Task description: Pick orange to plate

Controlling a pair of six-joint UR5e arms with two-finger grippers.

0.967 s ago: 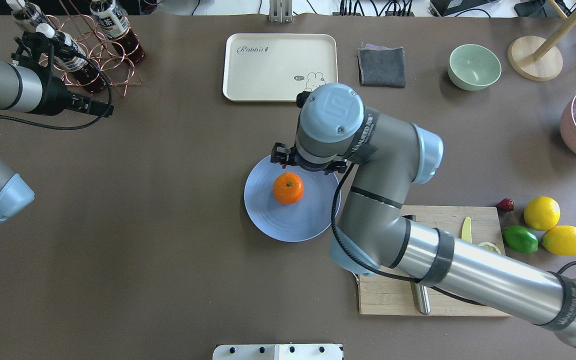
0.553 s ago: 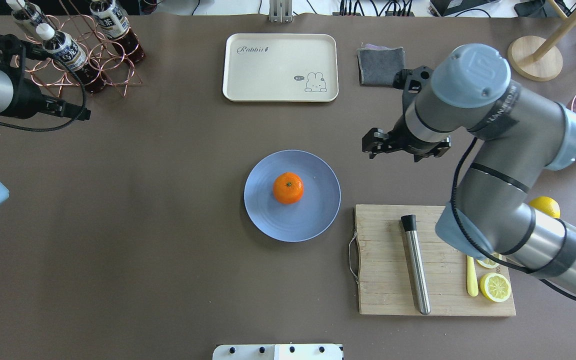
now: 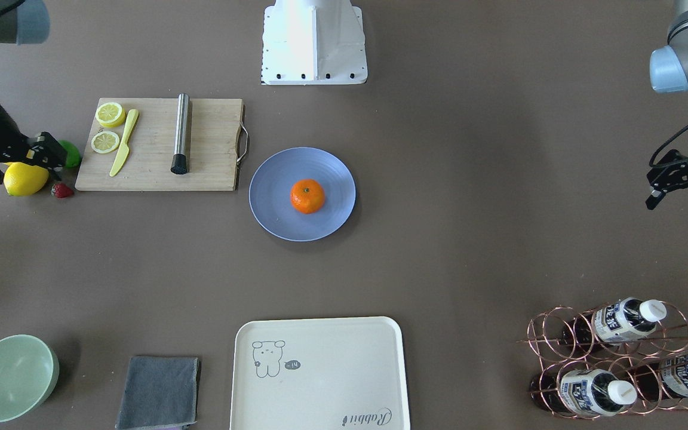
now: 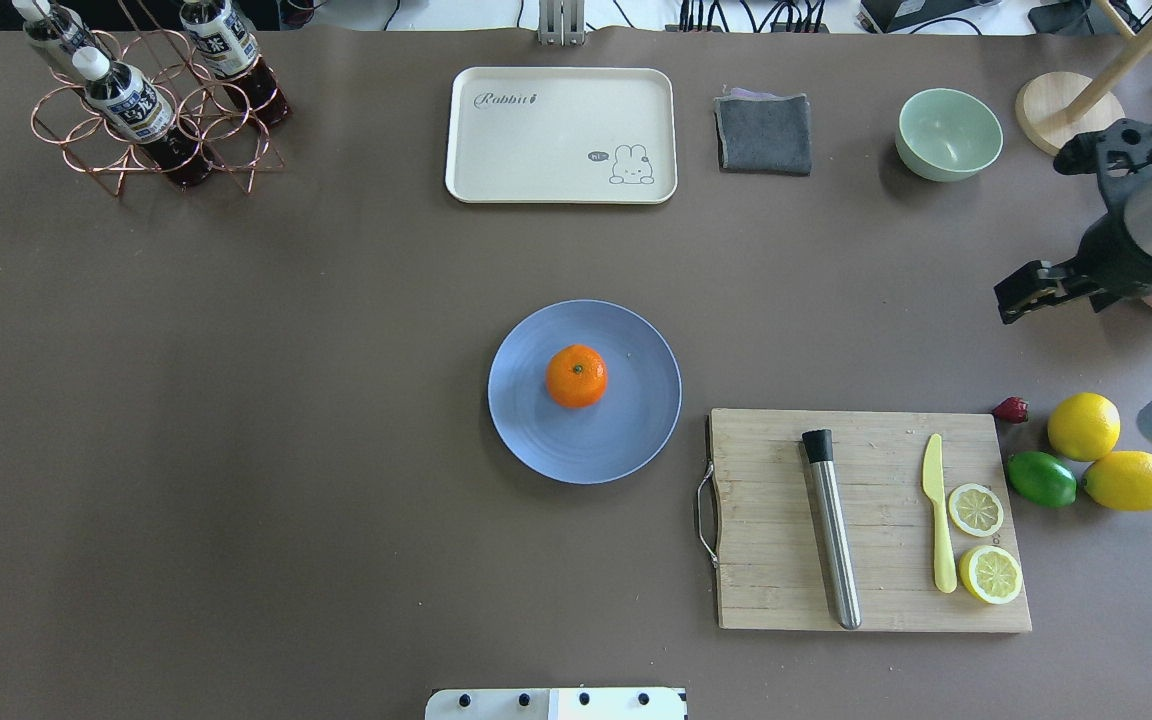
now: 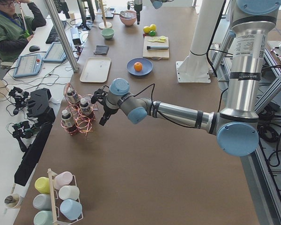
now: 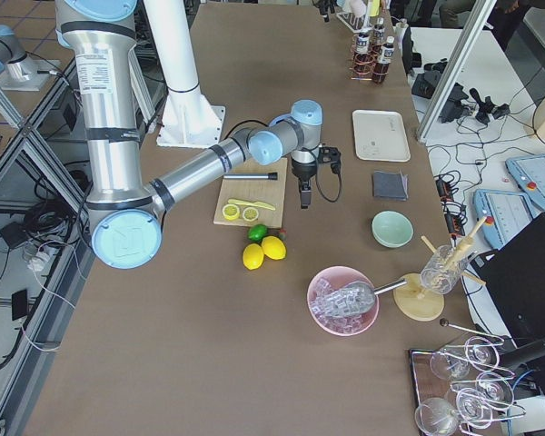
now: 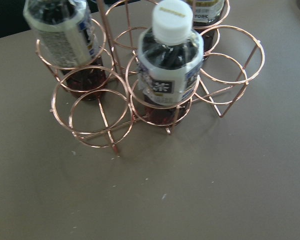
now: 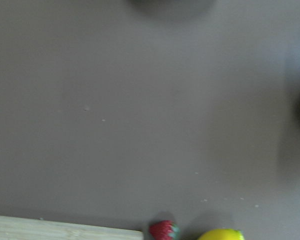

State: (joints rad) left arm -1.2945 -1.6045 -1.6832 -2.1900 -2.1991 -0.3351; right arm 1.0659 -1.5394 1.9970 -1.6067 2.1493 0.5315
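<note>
**Orange rests on the blue plate, both arms off at the table's ends**

We see the small round bright-orange fruit (image 4: 576, 376) sitting a little off centre on the round, shallow periwinkle-blue plate (image 4: 626, 440), stem dimple up. Nothing touches it. The plate lies mid-table, just beside the handle end of the rectangular wooden cutting board (image 4: 776, 560).

The right gripper (image 4: 1021, 295) hangs above bare brown tabletop at the robot's right end, well apart from the plate. It is near the small red strawberry (image 4: 1011, 409) and the two whole yellow lemons (image 4: 1083, 426). Only its dark body and one tip show, but its fingers are spread apart.

The left gripper (image 3: 681, 209) hovers at the opposite end, near the copper wire bottle rack (image 3: 559, 334). In the front-facing view its two dark tips stand apart with table showing between them, and they grip nothing. Its wrist camera looks down on the rack and its white-capped bottles.
</note>
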